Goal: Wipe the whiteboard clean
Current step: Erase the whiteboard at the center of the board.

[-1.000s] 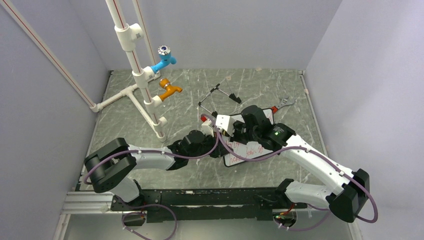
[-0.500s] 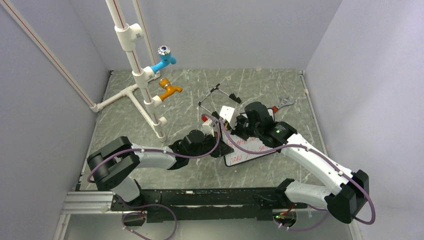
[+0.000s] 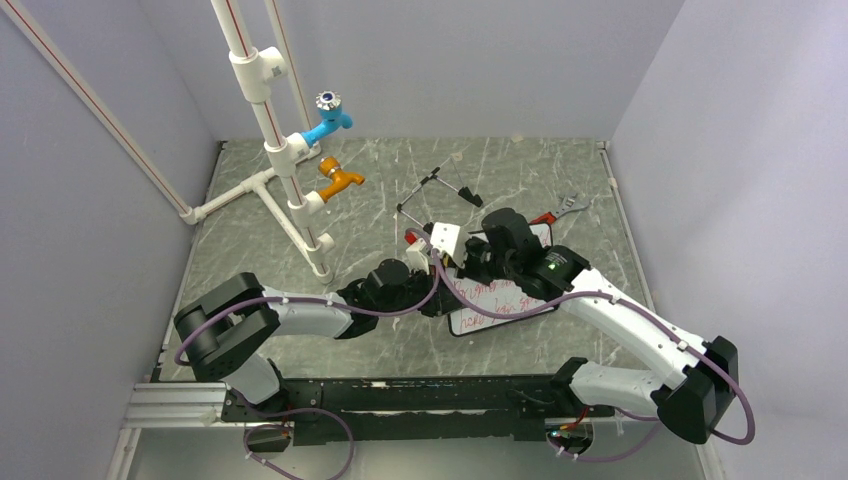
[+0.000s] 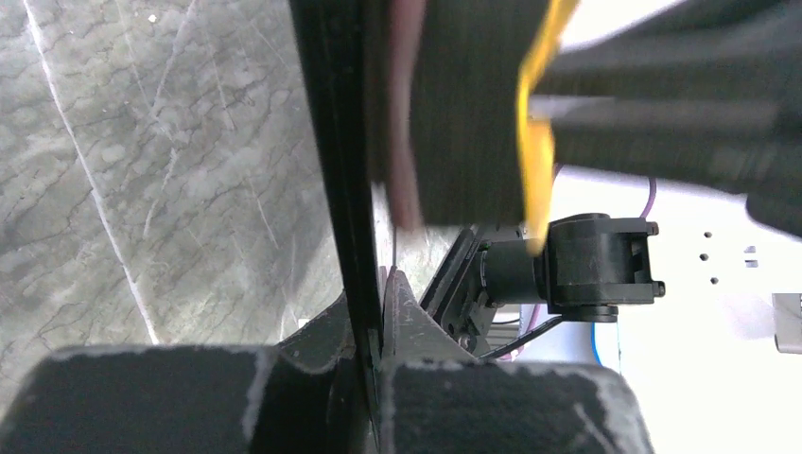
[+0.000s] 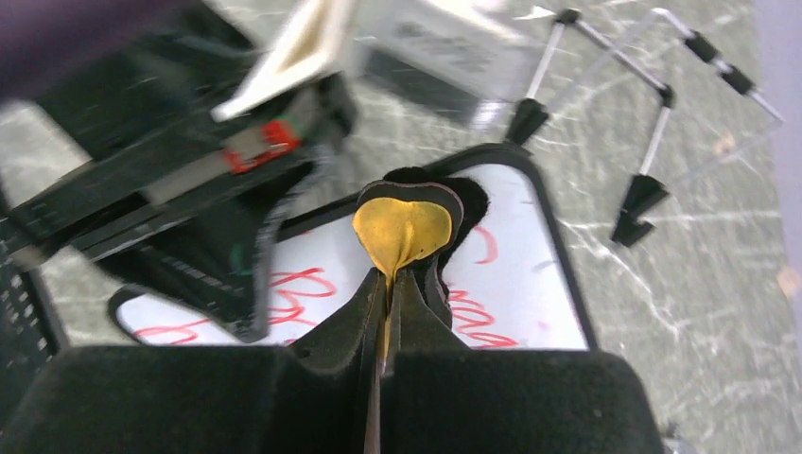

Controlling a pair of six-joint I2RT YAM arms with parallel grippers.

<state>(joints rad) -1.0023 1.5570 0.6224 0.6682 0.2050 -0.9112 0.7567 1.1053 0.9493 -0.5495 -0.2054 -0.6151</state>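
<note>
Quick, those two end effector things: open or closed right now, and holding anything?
Left end effector: closed on the edge of the whiteboard.
Right end effector: closed on the yellow-black eraser.

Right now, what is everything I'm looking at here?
whiteboard: one, white with red writing, black frame, mid-table
eraser: one, yellow and black, over the whiteboard
wire stand: one, black and silver, behind the whiteboard
pipe frame: one, white, far left
blue tap: one, on the pipe frame
orange tap: one, below the blue tap
table: one, green marble
left tool: black, shut on the whiteboard's edge
right tool: black, shut on the eraser
</note>
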